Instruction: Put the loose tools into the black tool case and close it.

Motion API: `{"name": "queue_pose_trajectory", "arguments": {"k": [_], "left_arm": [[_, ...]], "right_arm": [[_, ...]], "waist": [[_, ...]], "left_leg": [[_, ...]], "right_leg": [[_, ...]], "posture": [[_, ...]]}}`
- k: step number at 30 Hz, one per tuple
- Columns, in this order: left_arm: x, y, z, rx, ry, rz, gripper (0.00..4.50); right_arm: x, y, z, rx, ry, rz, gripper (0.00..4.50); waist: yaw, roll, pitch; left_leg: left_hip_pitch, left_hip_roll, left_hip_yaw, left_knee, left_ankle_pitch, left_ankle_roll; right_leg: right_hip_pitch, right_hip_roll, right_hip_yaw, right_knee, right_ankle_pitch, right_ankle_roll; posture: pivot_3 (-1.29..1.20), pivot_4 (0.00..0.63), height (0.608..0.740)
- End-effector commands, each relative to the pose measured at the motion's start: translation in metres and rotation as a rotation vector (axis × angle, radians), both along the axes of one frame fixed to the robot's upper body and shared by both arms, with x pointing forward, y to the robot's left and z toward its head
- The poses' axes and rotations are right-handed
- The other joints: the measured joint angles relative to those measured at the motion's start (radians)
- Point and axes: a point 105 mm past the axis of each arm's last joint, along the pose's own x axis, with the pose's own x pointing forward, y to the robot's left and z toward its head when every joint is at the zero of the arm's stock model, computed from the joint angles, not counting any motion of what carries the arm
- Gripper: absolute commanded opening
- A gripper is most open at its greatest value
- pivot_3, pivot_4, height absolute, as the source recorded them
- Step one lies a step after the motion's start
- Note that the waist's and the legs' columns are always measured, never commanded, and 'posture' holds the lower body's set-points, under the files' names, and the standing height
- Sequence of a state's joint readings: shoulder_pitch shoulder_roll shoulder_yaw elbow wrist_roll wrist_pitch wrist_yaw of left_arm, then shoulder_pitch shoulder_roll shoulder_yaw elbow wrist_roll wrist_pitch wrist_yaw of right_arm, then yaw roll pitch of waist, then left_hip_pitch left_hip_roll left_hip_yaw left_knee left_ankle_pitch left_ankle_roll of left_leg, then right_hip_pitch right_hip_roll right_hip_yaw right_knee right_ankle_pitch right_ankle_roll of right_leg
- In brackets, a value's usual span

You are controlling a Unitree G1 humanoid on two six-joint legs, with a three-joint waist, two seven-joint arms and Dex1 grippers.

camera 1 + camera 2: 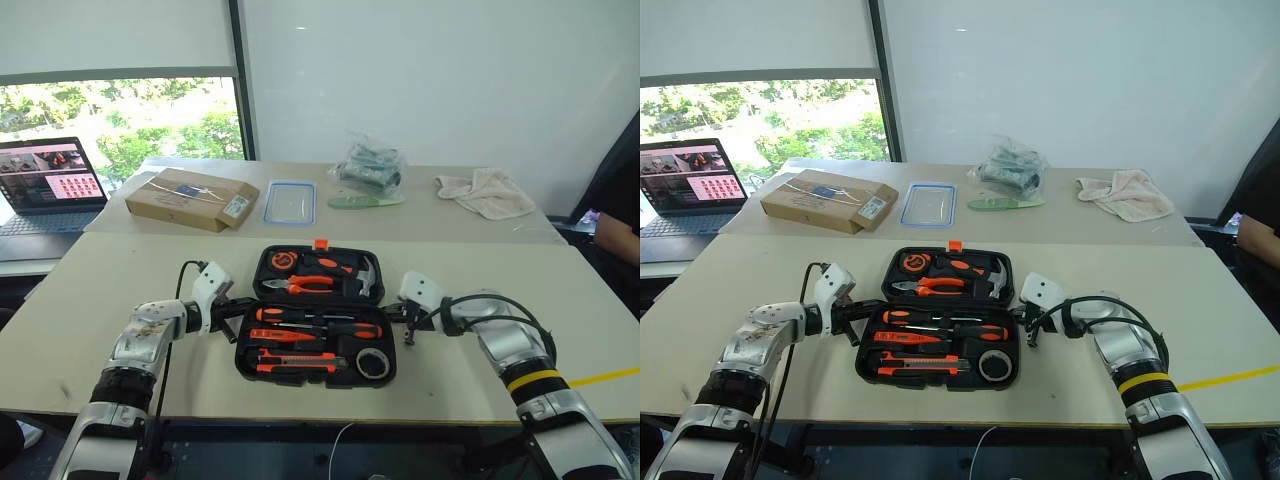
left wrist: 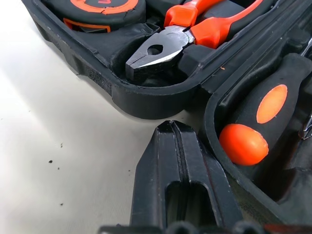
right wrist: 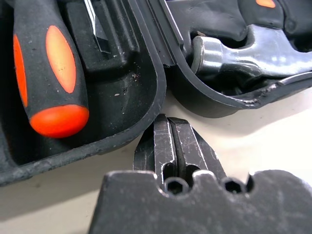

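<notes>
Left eye view first: we see the black moulded-plastic hinged tool case lying open near the front edge of the pale desk, its small orange latch on the far rim. The far half carries pliers, hammer and tape measure; the near half holds the orange-and-black-handled screwdrivers, the orange-black utility knife and the small black tape roll, all seated in their recesses. No tool lies loose on the desk, so we judge that only the closing is left. Our left claw sits at the case's left flank and our right claw at its right flank, both near the hinge line.

Right eye view: same layout, with a brown cardboard box and a clear blue-rimmed lid well behind the case.

Left wrist view: the left claw's black fingers are pressed together, gripping nothing, resting on the desk just beside the case wall where the two halves meet.

Right wrist view: the right claw's fingers are likewise pinched together and empty, close to the rim by the hinge gap.

We judge the shell stiff, fairly heavy with tools, and smooth-edged; the far half should be lifted by its outer rim on both sides and folded over evenly.
</notes>
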State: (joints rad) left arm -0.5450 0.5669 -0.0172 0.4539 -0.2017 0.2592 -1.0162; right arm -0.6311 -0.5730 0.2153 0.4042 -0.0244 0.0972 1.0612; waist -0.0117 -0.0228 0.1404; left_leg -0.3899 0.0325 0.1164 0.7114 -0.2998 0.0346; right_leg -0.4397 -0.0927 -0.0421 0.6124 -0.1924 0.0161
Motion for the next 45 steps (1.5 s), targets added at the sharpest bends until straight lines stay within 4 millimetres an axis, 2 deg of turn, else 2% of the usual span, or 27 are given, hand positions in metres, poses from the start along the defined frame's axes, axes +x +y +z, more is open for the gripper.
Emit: {"name": "queue_pose_trajectory", "arguments": {"k": [1,6,9,10,11,12,13,15,16,17,19,23,26,33,36,39,45], "left_arm": [[-0.005,-0.013,0.002,0.004,-0.036,-0.048,0.00],[-0.008,0.009,0.008,-0.032,0.005,0.058,0.00],[-0.019,0.034,0.016,-0.020,0.095,0.094,0.67],[-0.019,0.044,0.019,-0.012,0.114,0.122,1.07],[-0.018,0.052,0.022,-0.007,0.135,0.161,1.23],[-0.018,0.056,0.027,-0.035,0.166,0.169,1.60],[-0.018,0.058,0.031,-0.055,0.198,0.174,1.92],[-0.011,0.060,0.037,-0.050,0.244,0.225,2.79],[-0.005,0.059,0.041,-0.073,0.261,0.258,3.05],[0.001,0.057,0.046,-0.096,0.271,0.278,3.53],[0.010,0.046,0.055,-0.166,0.312,0.283,3.59],[0.030,0.024,0.062,-0.240,0.354,0.318,3.59],[0.039,0.014,0.059,-0.214,0.361,0.329,3.59],[0.046,0.005,0.052,-0.173,0.383,0.346,3.59],[0.045,0.008,0.047,-0.153,0.397,0.355,3.59],[0.044,0.009,0.045,-0.146,0.399,0.356,2.78],[0.045,0.011,0.046,-0.174,0.387,0.373,0.54]], "right_arm": [[-0.008,0.011,0.015,0.035,-0.036,0.061,0.01],[-0.008,-0.008,0.018,0.004,-0.044,0.018,0.01],[-0.024,-0.028,0.024,-0.026,0.062,0.027,0.74],[-0.026,-0.033,0.029,-0.012,0.097,0.005,1.11],[-0.027,-0.037,0.033,0.020,0.139,-0.037,1.26],[-0.029,-0.040,0.037,0.050,0.208,-0.072,1.68],[-0.030,-0.041,0.041,0.086,0.260,-0.101,1.93],[-0.019,-0.040,0.053,0.166,0.285,-0.201,2.80],[-0.013,-0.041,0.056,0.183,0.310,-0.262,3.02],[-0.008,-0.040,0.058,0.196,0.343,-0.307,3.44],[0.003,-0.039,0.060,0.214,0.416,-0.425,4.14],[0.026,-0.028,0.067,0.286,0.448,-0.523,4.14],[0.036,-0.021,0.065,0.297,0.450,-0.560,4.14],[0.051,-0.011,0.057,0.282,0.436,-0.596,4.14],[0.053,-0.006,0.052,0.262,0.443,-0.590,3.42],[0.053,-0.003,0.048,0.252,0.456,-0.586,2.35],[0.055,-0.002,0.046,0.245,0.444,-0.595,0.34]], "waist": [[0.001,0.000,0.000],[0.000,0.000,0.000],[-0.001,0.000,0.000],[-0.001,0.000,0.000],[-0.001,0.000,0.000],[-0.002,0.000,0.000],[-0.002,0.000,0.000],[-0.001,0.000,0.000],[-0.001,0.000,0.000],[-0.001,-0.001,0.000],[0.001,-0.001,0.000],[0.002,-0.001,0.000],[-0.002,-0.001,0.000],[-0.012,-0.001,0.000],[-0.016,-0.001,0.000],[-0.020,-0.001,0.000],[-0.024,-0.001,0.000]], "left_leg": [[0.000,0.000,0.000,0.000,0.000,0.000],[0.000,0.000,-0.002,0.000,0.000,0.001],[0.000,0.000,-0.003,0.001,0.000,0.001],[0.000,0.001,-0.003,0.000,0.000,0.001],[0.000,0.001,-0.003,0.000,0.000,0.001],[0.000,0.001,-0.003,0.000,0.000,0.001],[0.001,0.002,-0.003,0.001,-0.001,0.001],[0.001,0.002,-0.003,0.002,-0.001,0.002],[0.002,0.001,-0.003,0.002,-0.002,0.003],[0.002,0.001,-0.003,0.003,-0.002,0.004],[0.002,0.000,-0.004,0.004,-0.002,0.004],[0.002,-0.001,-0.004,0.003,0.000,0.001],[0.000,-0.001,-0.004,0.003,0.001,0.000],[-0.005,-0.002,0.000,-0.001,0.001,0.000],[-0.005,-0.002,0.002,0.000,0.001,0.000],[-0.005,-0.002,0.002,0.001,0.001,-0.001],[0.001,-0.002,0.000,0.002,0.002,-0.003]], "right_leg": [[0.000,0.000,0.000,0.000,0.000,0.000],[0.000,0.000,0.000,0.000,0.000,0.000],[0.000,0.000,0.001,0.001,0.000,0.000],[0.000,0.000,0.001,0.001,0.000,0.000],[0.000,0.000,0.001,0.001,0.000,0.000],[0.000,0.000,0.001,0.001,0.000,0.000],[0.000,0.000,0.001,0.001,0.000,0.000],[0.000,0.000,0.001,0.000,0.000,0.000],[0.000,-0.001,0.001,0.000,0.000,0.000],[0.000,-0.001,0.001,0.001,0.000,0.000],[0.000,-0.001,0.001,0.002,0.001,-0.001],[0.000,0.000,0.001,0.004,0.001,-0.001],[-0.001,0.000,0.001,0.006,0.001,-0.001],[-0.007,0.000,0.001,0.003,0.000,0.000],[-0.007,0.000,0.000,0.003,0.000,0.000],[-0.006,0.000,0.001,0.003,0.000,0.000],[-0.001,0.000,0.001,0.007,0.000,0.000]], "posture": [[0.00,0.150,0.740],[0.00,0.150,0.740],[0.00,0.150,0.740],[0.00,0.150,0.740],[0.00,0.150,0.740],[0.00,0.150,0.740],[0.00,0.150,0.740],[0.00,0.150,0.740],[0.00,0.150,0.740],[0.00,0.150,0.740],[0.00,0.150,0.740],[0.00,0.150,0.740],[0.00,0.150,0.740],[0.00,0.150,0.740],[0.00,0.150,0.740],[0.00,0.150,0.740],[0.00,0.150,0.740]]}}
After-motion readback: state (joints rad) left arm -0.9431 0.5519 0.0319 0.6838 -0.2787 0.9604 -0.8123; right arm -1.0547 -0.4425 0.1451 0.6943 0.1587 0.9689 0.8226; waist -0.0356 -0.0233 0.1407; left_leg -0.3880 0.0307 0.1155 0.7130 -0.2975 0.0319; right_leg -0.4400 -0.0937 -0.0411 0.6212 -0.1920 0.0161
